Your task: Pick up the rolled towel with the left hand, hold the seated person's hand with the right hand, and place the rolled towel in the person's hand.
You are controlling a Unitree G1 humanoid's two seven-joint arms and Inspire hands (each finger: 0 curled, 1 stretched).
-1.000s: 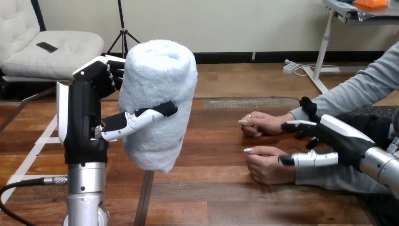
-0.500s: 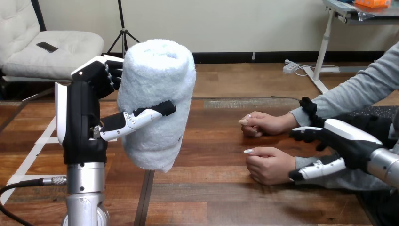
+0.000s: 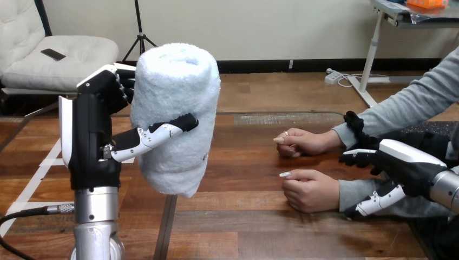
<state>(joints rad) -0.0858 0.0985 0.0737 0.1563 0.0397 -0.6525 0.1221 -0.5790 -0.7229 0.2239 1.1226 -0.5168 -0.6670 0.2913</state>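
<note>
my right hand (image 3: 406, 163) is pulling back along the person's grey sleeve (image 3: 357, 190), now farther from the wrist than a second ago, while my left hand (image 3: 89, 135) is drifting slightly outward with its load. the left hand is gripping the rolled towel (image 3: 176, 119) clear of the table (image 3: 254, 227), thumb across the roll's front, fingers curled behind it, the roll standing nearly upright against the palm. the right hand is hanging open over the sleeve, thumb spread below, closing on nothing. the person's nearer hand (image 3: 308, 189) is lying curled just beyond its fingertips, the person's farther hand (image 3: 303, 142) behind that. i am judging the pickup done and the hand-hold in progress: next i am needing to reach forward and close round that nearer hand.
</note>
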